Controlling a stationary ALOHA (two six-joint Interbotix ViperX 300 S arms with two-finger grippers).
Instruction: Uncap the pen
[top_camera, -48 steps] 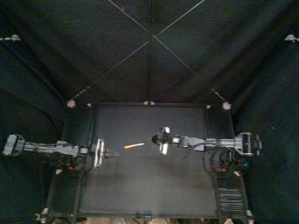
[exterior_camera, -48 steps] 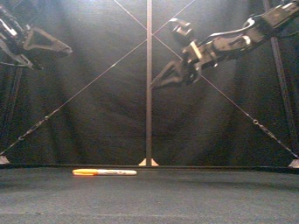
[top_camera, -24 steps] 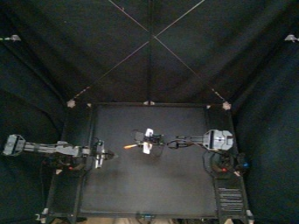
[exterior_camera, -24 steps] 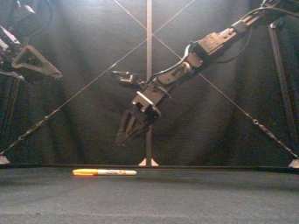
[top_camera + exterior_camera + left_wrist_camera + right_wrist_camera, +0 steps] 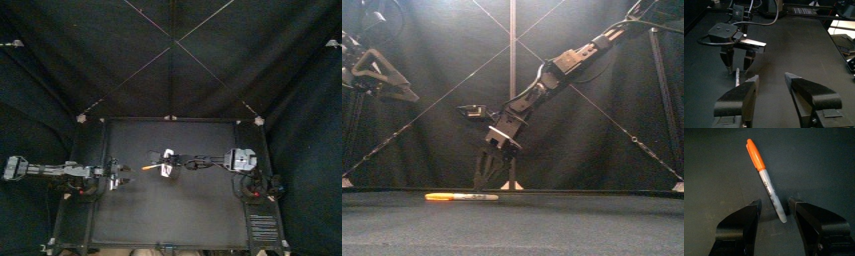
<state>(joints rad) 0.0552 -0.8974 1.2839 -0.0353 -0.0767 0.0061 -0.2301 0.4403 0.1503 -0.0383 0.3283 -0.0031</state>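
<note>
Right arm black, jointed, silver cross-plate above jaws; left arm black; jaws thick, dark, wedge-shaped

One pen, one orange cap; left gripper, right gripper: two.

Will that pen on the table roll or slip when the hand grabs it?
The pen looks round and smooth, lying flat on the table, so it may roll if nudged. It looks stiff and light; the right hand, open astride its barrel, should lift it easily.
</note>
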